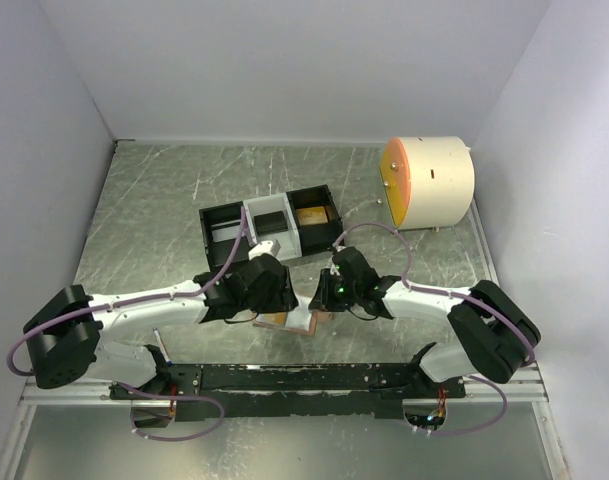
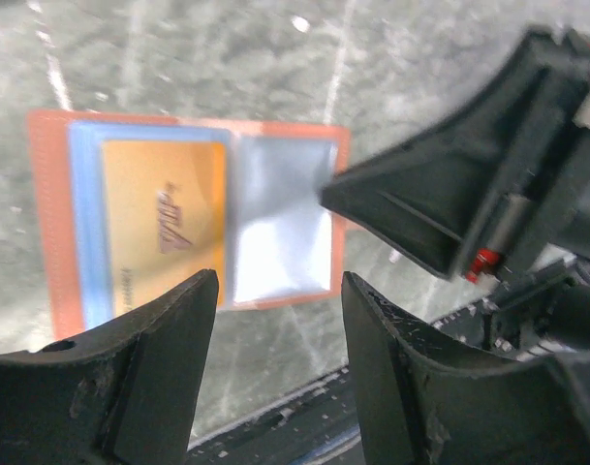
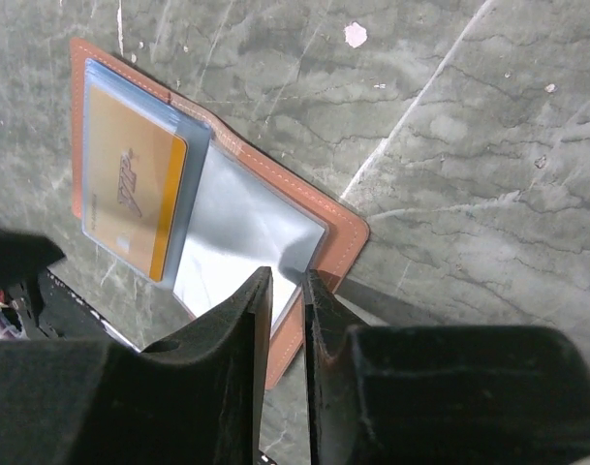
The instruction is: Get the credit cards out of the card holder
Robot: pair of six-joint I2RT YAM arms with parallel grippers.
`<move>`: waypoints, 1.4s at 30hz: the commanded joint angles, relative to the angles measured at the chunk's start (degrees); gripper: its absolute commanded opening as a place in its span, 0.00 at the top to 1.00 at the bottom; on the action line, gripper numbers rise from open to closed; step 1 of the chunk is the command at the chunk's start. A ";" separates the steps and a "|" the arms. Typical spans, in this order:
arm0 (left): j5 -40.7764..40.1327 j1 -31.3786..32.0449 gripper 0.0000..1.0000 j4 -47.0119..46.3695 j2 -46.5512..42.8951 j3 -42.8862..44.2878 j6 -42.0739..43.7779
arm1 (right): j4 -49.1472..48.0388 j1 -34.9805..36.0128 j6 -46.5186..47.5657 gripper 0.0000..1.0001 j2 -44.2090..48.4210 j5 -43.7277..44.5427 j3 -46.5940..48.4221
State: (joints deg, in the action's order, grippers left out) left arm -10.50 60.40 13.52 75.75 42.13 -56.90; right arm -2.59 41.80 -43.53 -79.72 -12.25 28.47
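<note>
The salmon-pink card holder [image 1: 292,322] lies open and flat on the table between my two grippers. An orange-gold credit card [image 3: 130,189] sits in its left pocket, also seen in the left wrist view [image 2: 164,223]. The right pocket is a pale blue-grey panel [image 3: 241,232], lying flat. My right gripper [image 3: 288,276] is nearly shut, its fingers slightly apart at the card holder's edge [image 3: 348,232]. My left gripper [image 2: 278,281] is open and empty, hovering over the card holder's near edge [image 2: 57,223]. No dark grey card is in view.
A black-and-grey three-compartment tray [image 1: 269,225] stands just behind the grippers, with an orange-brown card in its right compartment [image 1: 310,214]. A white cylinder with an orange face [image 1: 429,183] stands at the back right. The black base rail [image 1: 304,378] runs along the near edge.
</note>
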 commanded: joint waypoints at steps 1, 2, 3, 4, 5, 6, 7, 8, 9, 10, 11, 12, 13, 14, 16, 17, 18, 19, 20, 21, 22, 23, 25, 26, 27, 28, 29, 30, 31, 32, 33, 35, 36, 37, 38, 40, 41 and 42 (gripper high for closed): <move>-1.52 -3.76 0.35 4.60 1.05 1.16 3.49 | -0.20 0.23 0.75 0.81 0.22 0.07 0.80; -1.49 -4.26 0.34 4.39 1.33 0.99 3.59 | 0.02 0.27 0.92 0.80 0.00 -0.32 1.26; -1.19 -4.81 0.34 3.79 1.63 0.64 3.79 | -0.01 0.20 1.10 0.80 -0.22 -0.86 1.57; -0.81 -5.11 0.34 2.48 1.99 -0.01 3.94 | 0.00 0.21 1.19 0.80 -0.37 -1.38 1.77; -0.33 -5.52 0.34 1.30 2.52 -0.64 3.88 | 0.04 0.24 1.43 0.80 -0.43 -1.67 2.07; 0.03 -5.97 0.35 1.01 3.22 -0.95 3.45 | 0.12 0.25 1.73 0.80 -0.51 -1.83 2.32; 0.12 -6.15 0.36 1.17 3.98 -0.99 2.97 | 0.22 0.23 1.83 0.80 -0.60 -2.19 2.56; 0.13 -6.17 0.37 1.46 4.65 -1.04 2.84 | 0.36 0.26 2.02 0.80 -0.73 -2.56 2.78; 0.10 -6.17 0.38 1.42 5.32 -1.31 2.63 | 0.58 0.24 2.30 0.80 -0.84 -2.98 3.16; 0.17 -6.17 0.39 0.88 5.70 -1.97 2.52 | 0.76 0.26 2.38 0.80 -0.97 -3.35 3.48; 0.28 -6.17 0.40 0.33 6.07 -2.61 2.47 | 0.78 0.25 2.53 0.79 -1.07 -3.84 3.75; 0.16 -6.15 0.41 0.40 6.38 -3.15 2.05 | 0.59 0.22 2.41 0.79 -1.19 -4.43 3.95; -0.01 -6.17 0.42 1.08 6.62 -3.50 1.51 | 0.51 0.21 2.42 0.79 -1.22 -4.79 4.10; -0.07 -6.17 0.43 1.17 6.68 -3.87 1.17 | 0.47 0.22 2.40 0.79 -1.25 -5.08 4.38; 0.63 -6.17 0.43 0.32 6.10 -4.95 0.92 | 0.92 0.22 2.52 0.79 -1.35 -5.39 5.22; 0.98 -6.17 0.44 -0.13 5.63 -5.63 0.85 | 1.06 0.21 2.53 0.78 -1.32 -5.77 5.66; 1.15 -6.17 0.44 -0.43 5.16 -6.22 0.59 | 1.05 0.28 2.45 0.78 -1.22 -6.12 5.93; 1.34 -6.17 0.44 -0.60 4.64 -6.67 0.32 | 0.95 0.33 2.40 0.77 -1.15 -6.38 6.27; 1.48 -6.17 0.44 -0.84 4.14 -7.08 0.24 | 0.85 0.35 2.37 0.76 -1.14 -6.73 6.70; 1.72 -6.17 0.44 -1.08 3.62 -7.36 0.19 | 0.94 0.33 2.32 0.76 -1.13 -7.02 7.22; 1.93 -6.17 0.44 -1.30 3.19 -7.77 0.08 | 1.13 0.57 2.30 0.75 -1.19 -7.15 7.70; 2.11 -6.17 0.44 -1.38 2.80 -8.03 0.04 | 1.30 0.82 2.31 0.74 -1.30 -7.06 8.12; 2.47 -6.17 0.44 -1.46 2.30 -8.11 0.19 | 2.02 1.31 2.11 0.73 -1.60 -6.25 8.84; 2.69 -6.17 0.45 -1.46 2.06 -8.05 0.39 | 2.48 1.55 1.99 0.72 -1.78 -5.74 9.30; 3.21 -6.17 0.45 -1.73 1.94 -7.80 0.82 | 2.76 1.79 2.00 0.72 -1.79 -5.54 9.74; 3.82 -6.11 0.45 -2.21 1.83 -7.58 1.28 | 3.24 2.12 2.10 0.72 -1.77 -5.16 10.15; 4.53 -6.00 0.46 -2.62 1.92 -7.32 1.72 | 3.80 2.36 2.25 0.71 -1.63 -4.68 10.65; 5.03 -5.91 0.47 -2.92 1.97 -6.87 2.06 | 4.49 2.48 2.37 0.71 -1.41 -4.05 11.14; 5.15 -5.71 0.49 -2.96 2.22 -6.31 2.28 | 4.86 2.64 2.59 0.71 -1.26 -3.60 11.52; 5.14 -5.32 0.51 -3.04 2.37 -5.75 2.40 | 5.14 2.77 2.72 0.71 -1.15 -3.21 11.82; 5.23 -4.71 0.53 -3.49 2.53 -5.23 2.60 | 5.56 2.76 2.74 0.70 -1.09 -2.70 12.08; 5.50 -3.86 0.56 -4.93 2.77 -4.44 2.85 | 7.27 2.85 2.99 0.71 -1.31 -1.42 12.78; 5.74 -3.52 0.57 -6.04 3.13 -4.28 3.04 | 8.34 2.85 2.94 0.71 -1.12 -0.35 13.10; 6.08 -3.39 0.57 -7.13 3.69 -4.13 3.27 | 9.29 2.85 2.86 0.71 -0.70 0.90 13.32; 6.45 -3.30 0.58 -7.80 4.95 -3.90 3.31 | 9.83 2.86 2.82 0.71 0.14 1.91 13.48; 6.48 -2.91 0.61 -8.13 7.67 -3.17 3.18 | 10.09 2.89 2.75 0.71 2.01 3.03 13.81; 5.79 -2.57 0.63 -7.71 8.93 -2.81 2.64 | 9.95 2.91 2.66 0.71 2.91 3.15 13.93; 4.90 -2.09 0.65 -7.38 9.99 -2.61 1.85 | 9.66 2.88 2.45 0.71 3.63 3.08 14.04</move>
State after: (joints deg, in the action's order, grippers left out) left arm -5.72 57.10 7.94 81.93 37.47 -54.65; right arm 5.56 44.45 -41.28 -79.94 -12.27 40.77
